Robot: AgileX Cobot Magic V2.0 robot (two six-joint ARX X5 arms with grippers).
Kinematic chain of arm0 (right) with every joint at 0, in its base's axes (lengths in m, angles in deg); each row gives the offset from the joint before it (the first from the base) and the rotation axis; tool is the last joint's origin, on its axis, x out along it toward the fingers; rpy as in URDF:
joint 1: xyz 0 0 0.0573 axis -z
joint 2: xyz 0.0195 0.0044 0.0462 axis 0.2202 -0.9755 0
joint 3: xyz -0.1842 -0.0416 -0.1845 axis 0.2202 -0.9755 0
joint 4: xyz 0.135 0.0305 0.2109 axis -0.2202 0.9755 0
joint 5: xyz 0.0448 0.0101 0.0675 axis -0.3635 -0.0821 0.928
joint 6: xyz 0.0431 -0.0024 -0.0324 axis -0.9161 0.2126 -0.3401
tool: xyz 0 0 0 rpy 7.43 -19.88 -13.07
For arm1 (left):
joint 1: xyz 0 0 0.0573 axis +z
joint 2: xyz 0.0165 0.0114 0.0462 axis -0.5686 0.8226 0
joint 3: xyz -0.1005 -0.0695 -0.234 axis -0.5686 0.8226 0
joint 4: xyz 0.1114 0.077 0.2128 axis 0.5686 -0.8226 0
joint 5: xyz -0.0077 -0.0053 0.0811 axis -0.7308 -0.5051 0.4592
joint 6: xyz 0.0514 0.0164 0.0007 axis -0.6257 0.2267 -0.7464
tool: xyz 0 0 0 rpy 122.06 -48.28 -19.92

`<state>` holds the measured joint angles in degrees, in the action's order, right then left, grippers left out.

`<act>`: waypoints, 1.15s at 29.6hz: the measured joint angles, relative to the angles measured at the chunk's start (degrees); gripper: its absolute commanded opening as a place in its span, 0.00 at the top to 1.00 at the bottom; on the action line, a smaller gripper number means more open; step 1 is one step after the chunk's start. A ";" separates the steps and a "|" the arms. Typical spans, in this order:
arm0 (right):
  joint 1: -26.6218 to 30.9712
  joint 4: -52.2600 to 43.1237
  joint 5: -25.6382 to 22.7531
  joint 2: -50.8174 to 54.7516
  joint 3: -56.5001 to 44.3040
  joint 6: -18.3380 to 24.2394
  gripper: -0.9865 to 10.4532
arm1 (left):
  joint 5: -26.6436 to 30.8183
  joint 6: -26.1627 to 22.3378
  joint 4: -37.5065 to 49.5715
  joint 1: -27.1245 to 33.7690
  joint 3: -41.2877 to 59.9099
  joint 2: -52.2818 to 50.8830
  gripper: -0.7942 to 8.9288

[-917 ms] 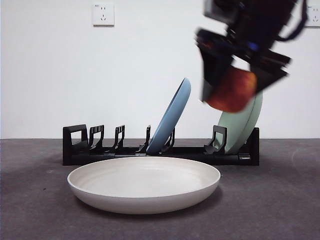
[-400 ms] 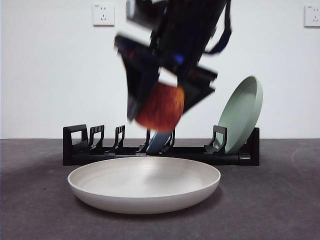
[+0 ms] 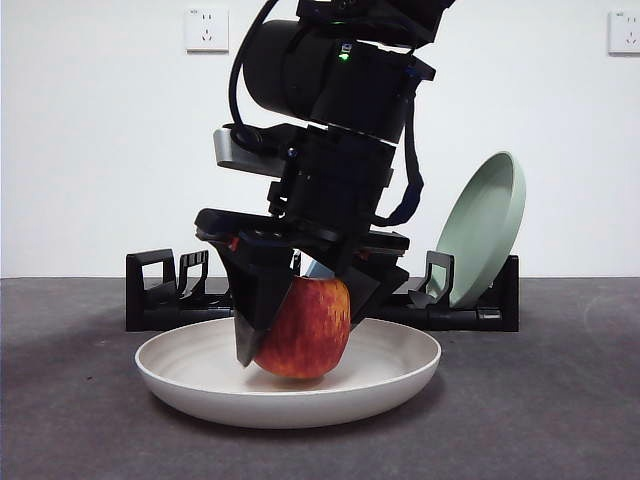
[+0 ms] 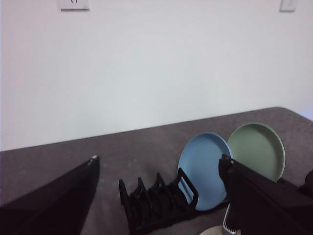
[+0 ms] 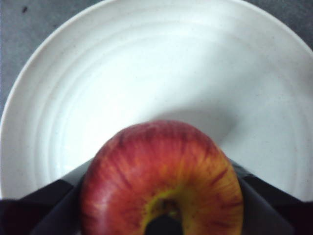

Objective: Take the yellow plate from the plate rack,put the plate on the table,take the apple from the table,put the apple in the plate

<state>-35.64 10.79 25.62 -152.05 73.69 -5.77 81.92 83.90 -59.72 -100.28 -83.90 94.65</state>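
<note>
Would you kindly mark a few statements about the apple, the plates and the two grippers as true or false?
1. The right gripper holds the round red apple over the wide cream plate. True.
2. The cream plate stands in the long black plate rack. False: it lies flat on the dark grey table.
3. The left gripper grips the light blue plate. False: its jaws are open and empty.
4. The sage green plate leans in the rack. True.
</note>
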 measured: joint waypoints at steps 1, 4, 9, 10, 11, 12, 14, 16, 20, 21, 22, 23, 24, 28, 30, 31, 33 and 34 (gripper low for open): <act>0.00 0.00 0.02 0.00 0.00 0.00 0.70 | -0.02 0.26 -0.57 -0.02 0.00 0.00 0.50; 0.00 -0.02 -0.09 0.00 0.00 0.00 0.49 | -0.02 0.68 -1.62 0.00 0.00 0.00 0.50; 0.00 -0.02 -0.17 0.00 0.00 0.02 0.44 | -0.07 0.87 -1.84 -0.02 0.00 0.00 0.50; 0.00 -0.04 -0.17 0.00 0.00 0.02 0.44 | -0.07 0.90 -1.92 0.00 0.00 0.00 0.50; 0.00 -0.13 -0.17 0.00 0.00 0.02 0.44 | -0.09 0.90 -2.05 0.00 0.00 0.00 0.50; 0.00 -0.20 -0.17 0.00 0.00 0.02 0.44 | -0.09 0.87 -2.14 0.00 0.00 0.00 0.50; 0.00 -0.17 -0.20 0.00 0.00 0.02 0.44 | -0.09 0.90 -2.49 -0.02 0.00 0.00 0.50; 0.00 -0.22 -0.17 0.00 0.00 0.02 0.44 | -0.09 0.87 -2.82 0.00 0.00 0.00 0.50; 0.00 -0.20 -0.17 0.13 0.00 0.02 0.44 | -0.09 0.90 -3.08 0.00 0.00 0.00 0.50; 0.00 -0.17 -0.17 0.39 0.00 0.02 0.44 | -0.09 0.87 -3.08 -0.02 0.00 0.00 0.50; 0.02 -0.15 -0.17 0.87 0.07 0.02 0.44 | -0.09 0.90 -3.08 -0.02 0.00 0.02 0.50; 0.04 -0.09 -0.20 1.44 0.22 0.00 0.44 | -0.09 0.90 -3.08 0.00 0.00 0.09 0.50; 0.11 -0.11 -0.20 2.38 0.44 0.00 0.44 | -0.07 0.90 -3.08 0.00 0.00 0.28 0.50; 0.48 -0.28 -0.20 8.46 1.29 0.02 0.45 | -1.36 0.83 -3.08 0.00 -0.02 2.47 0.50; 1.05 -0.28 -0.17 11.96 1.49 0.02 0.45 | -2.73 0.66 -3.04 0.00 0.00 4.42 0.50; 1.36 -0.31 -0.17 13.77 1.53 0.02 0.45 | -3.54 0.35 -2.95 0.00 0.00 5.68 0.50; 2.27 -0.09 -0.17 16.87 1.57 0.02 0.45 | -4.52 -0.46 -2.54 0.00 0.00 8.28 0.50; 2.82 0.11 -0.17 18.29 1.57 0.02 0.45 | -4.81 -0.96 -2.16 0.00 0.00 9.51 0.50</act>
<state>-32.82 10.90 25.45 -133.76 75.27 -5.75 77.11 82.93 -61.89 -100.28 -83.90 104.16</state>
